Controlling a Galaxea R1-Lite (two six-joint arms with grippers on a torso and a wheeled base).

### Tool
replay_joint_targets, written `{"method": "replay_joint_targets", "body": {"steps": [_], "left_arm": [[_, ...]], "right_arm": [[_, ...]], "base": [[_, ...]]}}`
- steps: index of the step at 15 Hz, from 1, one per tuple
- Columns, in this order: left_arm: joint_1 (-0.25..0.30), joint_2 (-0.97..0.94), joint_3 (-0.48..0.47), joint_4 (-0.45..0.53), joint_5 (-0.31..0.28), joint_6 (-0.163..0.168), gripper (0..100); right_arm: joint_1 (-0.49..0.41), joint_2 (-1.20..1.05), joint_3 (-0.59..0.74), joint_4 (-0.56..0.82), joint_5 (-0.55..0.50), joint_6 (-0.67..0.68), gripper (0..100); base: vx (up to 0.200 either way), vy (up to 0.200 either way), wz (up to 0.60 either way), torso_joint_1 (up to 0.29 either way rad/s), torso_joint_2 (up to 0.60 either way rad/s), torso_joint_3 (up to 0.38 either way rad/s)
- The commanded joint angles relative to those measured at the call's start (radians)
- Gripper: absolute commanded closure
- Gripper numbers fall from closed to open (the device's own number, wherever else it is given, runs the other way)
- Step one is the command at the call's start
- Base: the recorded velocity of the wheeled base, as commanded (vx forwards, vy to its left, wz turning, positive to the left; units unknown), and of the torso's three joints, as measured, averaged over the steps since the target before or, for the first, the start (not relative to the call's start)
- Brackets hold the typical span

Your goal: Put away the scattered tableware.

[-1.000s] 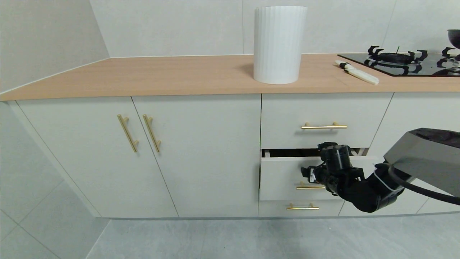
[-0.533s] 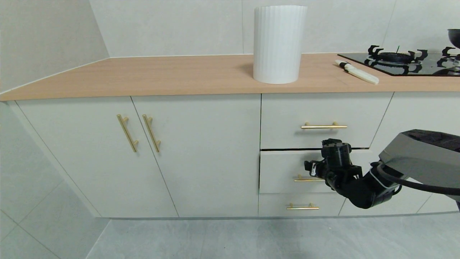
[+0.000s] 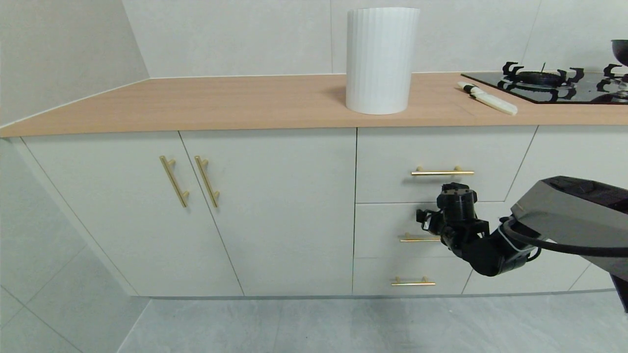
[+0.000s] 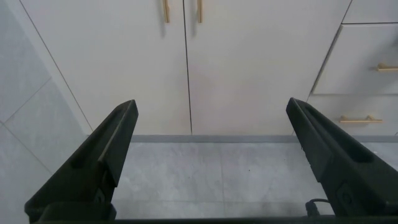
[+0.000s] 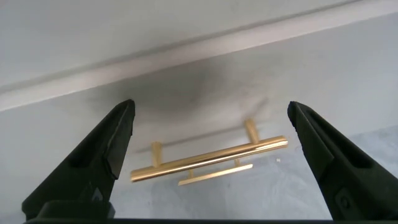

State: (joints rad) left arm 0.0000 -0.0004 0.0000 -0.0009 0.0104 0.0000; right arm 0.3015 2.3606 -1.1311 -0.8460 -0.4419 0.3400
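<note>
Shut went the middle drawer [image 3: 382, 230], pushed home as my right pincer [image 3: 431, 226] came in; its jaws stood wide, holding nothing, just off the brass handle [image 5: 208, 160]. Up above it on the counter [image 3: 245, 103] lay the knife [image 3: 486, 98]: light, stiff, likely slick, best taken across its grip

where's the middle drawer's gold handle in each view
Head view: middle drawer handle right of centre, one end behind the right gripper.
Left wrist view: cut off at the frame edge, above the bottom drawer handle.
Right wrist view: central, between the open fingers.
Shared landmark: the seam above that drawer front.
</note>
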Motion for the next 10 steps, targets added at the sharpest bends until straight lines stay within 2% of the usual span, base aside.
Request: {"method": "replay_joint_targets", "body": {"steps": [1,7,10], "left_arm": [[0.000,0.000,0.000,-0.001,0.000,0.000,0],[0.000,0.000,0.000,0.001,0.000,0.000,0],[0.000,0.000,0.000,0.001,0.000,0.000,0]], "right_arm": [[-0.001,0.009,-0.012,0.001,0.000,0.005,0],[-0.002,-0.001,-0.003,0.001,0.000,0.005,0],[-0.001,-0.078,0.071,0.013,0.005,0.001,0]], "base": [[0.000,0.000,0.00,0.000,0.00,0.000],[0.000,0.000,0.00,0.000,0.00,0.000],[0.000,0.000,0.00,0.000,0.00,0.000]]}}
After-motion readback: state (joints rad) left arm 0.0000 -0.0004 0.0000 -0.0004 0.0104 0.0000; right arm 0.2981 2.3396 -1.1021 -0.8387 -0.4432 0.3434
